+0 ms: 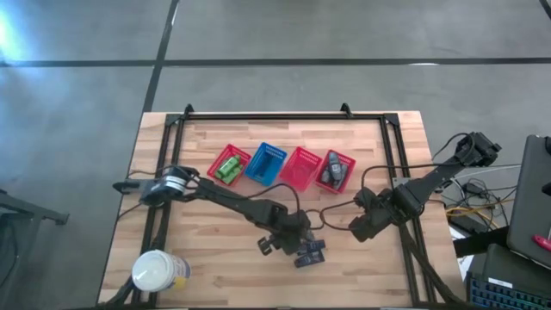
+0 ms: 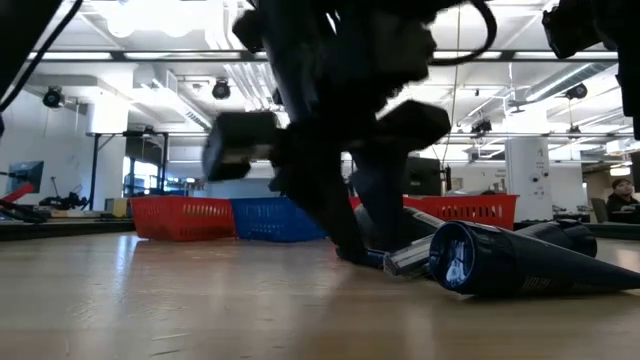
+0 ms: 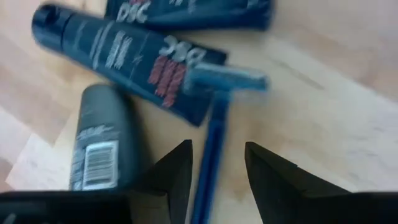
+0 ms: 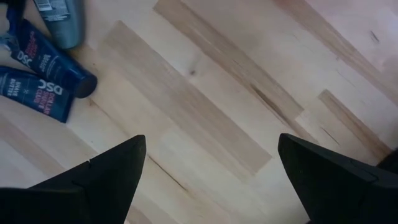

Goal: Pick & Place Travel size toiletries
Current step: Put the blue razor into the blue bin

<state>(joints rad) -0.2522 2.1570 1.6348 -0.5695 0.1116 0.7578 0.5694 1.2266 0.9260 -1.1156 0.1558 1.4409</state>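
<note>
A thin blue T-shaped razor (image 3: 212, 124) lies on the table, its head (image 3: 227, 78) against a dark blue tube (image 3: 118, 53). A second dark tube (image 3: 186, 11) and a dark grey oblong container (image 3: 101, 140) lie beside them. My left gripper (image 3: 217, 168) is closing low over this pile (image 1: 308, 252), with one finger on each side of the razor's handle. They do not touch it yet. My right gripper (image 4: 211, 180) is wide open and empty over bare wood to the pile's right (image 1: 362, 226).
Four mesh baskets stand in a row at mid table: a red one with green bottles (image 1: 228, 165), a blue one (image 1: 265, 164), a red one (image 1: 301, 168), and a red one with dark grey containers (image 1: 336, 170). A large white jar (image 1: 157, 271) stands at the near left corner.
</note>
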